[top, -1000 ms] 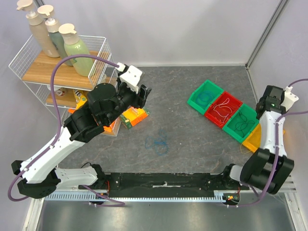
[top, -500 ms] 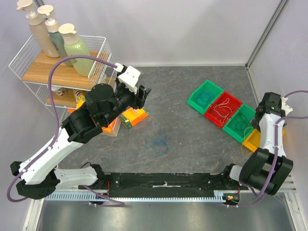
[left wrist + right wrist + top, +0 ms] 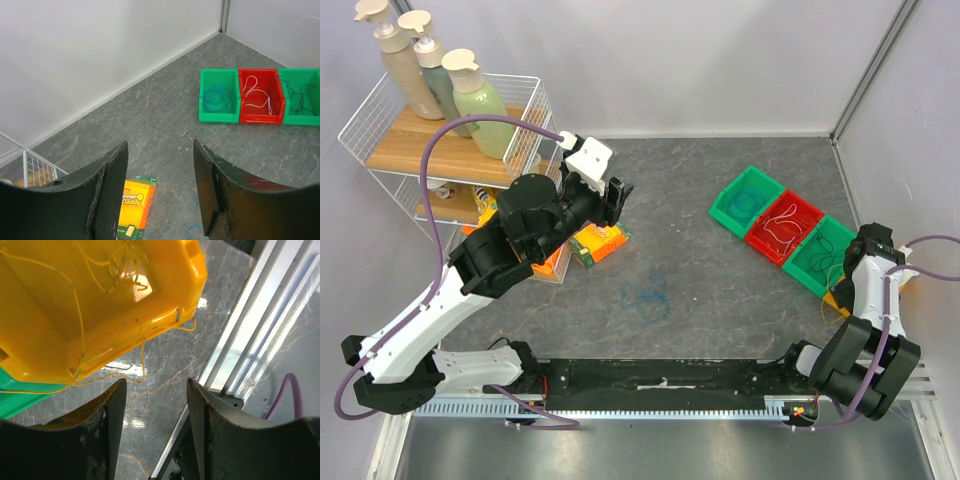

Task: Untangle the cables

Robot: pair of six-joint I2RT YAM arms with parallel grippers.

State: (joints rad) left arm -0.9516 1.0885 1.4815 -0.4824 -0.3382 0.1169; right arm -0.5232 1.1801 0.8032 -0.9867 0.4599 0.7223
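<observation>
A loose blue cable (image 3: 647, 298) lies curled on the table's middle. A green bin (image 3: 748, 203) holds a blue cable (image 3: 216, 97). A red bin (image 3: 788, 226) holds a white cable (image 3: 260, 97), and a second green bin (image 3: 823, 255) a dark one. My right gripper (image 3: 155, 390) is open and empty beside the yellow bin (image 3: 75, 305). A yellow cable (image 3: 144, 357) lies in that bin and hangs over its rim. My left gripper (image 3: 160, 150) is open and empty, raised above the sponge pack.
A white wire rack (image 3: 380, 130) with pump bottles stands at the back left. A Sponge Daddy pack (image 3: 600, 240) and an orange item (image 3: 550, 262) lie by it. An aluminium rail (image 3: 250, 315) runs along the table edge beside the yellow bin.
The right arm came down towards the near edge over the yellow bin, and its gripper opened from shut. The left arm barely shifted.
</observation>
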